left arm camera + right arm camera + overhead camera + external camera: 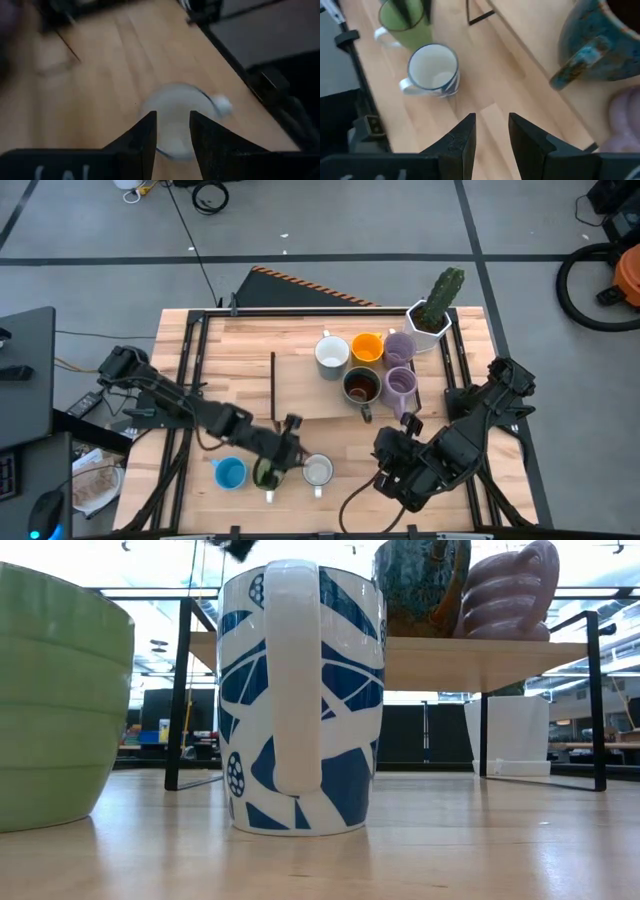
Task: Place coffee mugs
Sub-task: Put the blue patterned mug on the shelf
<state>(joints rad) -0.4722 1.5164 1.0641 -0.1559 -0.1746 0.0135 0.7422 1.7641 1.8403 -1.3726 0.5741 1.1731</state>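
Observation:
Three mugs stand on their bases along the table's near edge: blue (pixel 230 473), green (pixel 265 473) (pixel 50 700) (pixel 407 25), and white with a blue pattern (pixel 318 470) (pixel 300 700) (pixel 432 67). My left gripper (pixel 172 135) (pixel 277 463) hovers open above the green and patterned mugs; the patterned mug (pixel 172 102) shows beyond its fingers. My right gripper (pixel 492 135) (pixel 385 452) is open above bare table, right of the patterned mug. On the raised shelf stand a white (pixel 332 352), an orange (pixel 367 347), a speckled teal-blue (pixel 360 385) and two lilac mugs (pixel 400 345) (pixel 400 385).
The wooden shelf (pixel 300 390) (pixel 480 660) spans the table's far half on black metal legs (pixel 180 690). A white hexagonal cactus pot (pixel 430 318) stands at its far right corner. Bare tabletop lies between the near mugs and the shelf's front edge.

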